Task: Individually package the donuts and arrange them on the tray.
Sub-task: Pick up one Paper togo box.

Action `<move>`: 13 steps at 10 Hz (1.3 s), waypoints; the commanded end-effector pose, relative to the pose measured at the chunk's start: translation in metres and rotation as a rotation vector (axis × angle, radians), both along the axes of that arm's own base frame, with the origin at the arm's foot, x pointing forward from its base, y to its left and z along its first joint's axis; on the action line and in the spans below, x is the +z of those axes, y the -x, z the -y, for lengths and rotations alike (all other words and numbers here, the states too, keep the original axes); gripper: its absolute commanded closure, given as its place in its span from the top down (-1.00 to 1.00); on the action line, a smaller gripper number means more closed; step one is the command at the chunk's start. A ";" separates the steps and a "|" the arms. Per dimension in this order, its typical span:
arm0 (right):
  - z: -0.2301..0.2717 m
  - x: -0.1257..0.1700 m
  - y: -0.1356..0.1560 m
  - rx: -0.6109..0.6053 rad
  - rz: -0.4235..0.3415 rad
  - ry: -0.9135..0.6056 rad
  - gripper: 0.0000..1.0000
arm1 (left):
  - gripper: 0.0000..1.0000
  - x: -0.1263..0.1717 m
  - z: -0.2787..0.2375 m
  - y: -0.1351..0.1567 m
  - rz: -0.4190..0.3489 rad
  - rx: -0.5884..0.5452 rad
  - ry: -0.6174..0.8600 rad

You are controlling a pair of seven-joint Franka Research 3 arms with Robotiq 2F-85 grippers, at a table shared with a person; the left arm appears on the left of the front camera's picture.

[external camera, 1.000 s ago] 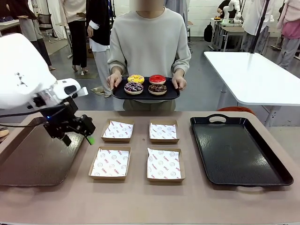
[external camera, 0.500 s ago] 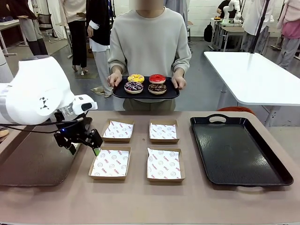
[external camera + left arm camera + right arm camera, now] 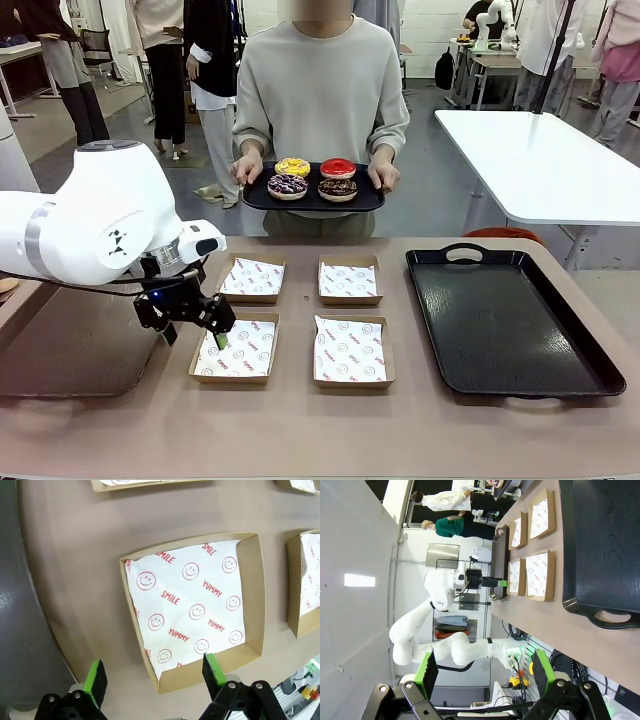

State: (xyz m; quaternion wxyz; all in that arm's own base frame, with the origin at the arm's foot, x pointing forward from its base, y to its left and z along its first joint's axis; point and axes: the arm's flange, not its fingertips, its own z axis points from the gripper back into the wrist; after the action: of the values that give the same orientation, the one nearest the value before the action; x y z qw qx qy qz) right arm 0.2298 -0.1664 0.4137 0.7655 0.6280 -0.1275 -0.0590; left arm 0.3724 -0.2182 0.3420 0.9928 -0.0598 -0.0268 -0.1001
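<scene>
Four donuts lie on a small black tray (image 3: 255, 200) that the person holds in both hands at the far side: one yellow (image 3: 292, 166), one red (image 3: 337, 168), two chocolate (image 3: 287, 186) (image 3: 337, 189). My left gripper (image 3: 195, 335) is open and hangs low over the left edge of the near-left cardboard box (image 3: 236, 347). In the left wrist view its green pads (image 3: 95, 672) straddle the corner of that box (image 3: 192, 607), which holds only printed paper. My right gripper (image 3: 484, 667) is open and empty, held high off the table.
Three more paper-lined boxes (image 3: 252, 279) (image 3: 350, 280) (image 3: 351, 351) sit mid-table. A large black tray (image 3: 510, 320) lies at the right, also in the right wrist view (image 3: 600, 545). A dark tray (image 3: 70, 340) lies at the left edge.
My left arm has swung right, from above the dark left tray to the near-left box, still open. The person's tray of donuts has hardly moved.
</scene>
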 end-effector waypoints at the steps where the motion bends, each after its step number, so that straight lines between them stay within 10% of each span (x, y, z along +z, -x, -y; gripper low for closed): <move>1: 0.001 0.000 0.000 -0.002 0.010 -0.020 1.00 | 1.00 -0.010 0.015 -0.004 0.033 0.025 -0.035; 13: 0.001 0.000 0.000 -0.002 0.010 -0.020 1.00 | 1.00 -0.013 0.008 -0.003 0.013 -0.002 -0.012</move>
State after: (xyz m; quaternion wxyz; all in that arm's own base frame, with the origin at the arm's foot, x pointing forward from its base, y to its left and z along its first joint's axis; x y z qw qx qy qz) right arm 0.2298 -0.1664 0.4137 0.7654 0.6280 -0.1275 -0.0590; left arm 0.3769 -0.2259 0.3266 0.9930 -0.0535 -0.0321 -0.0998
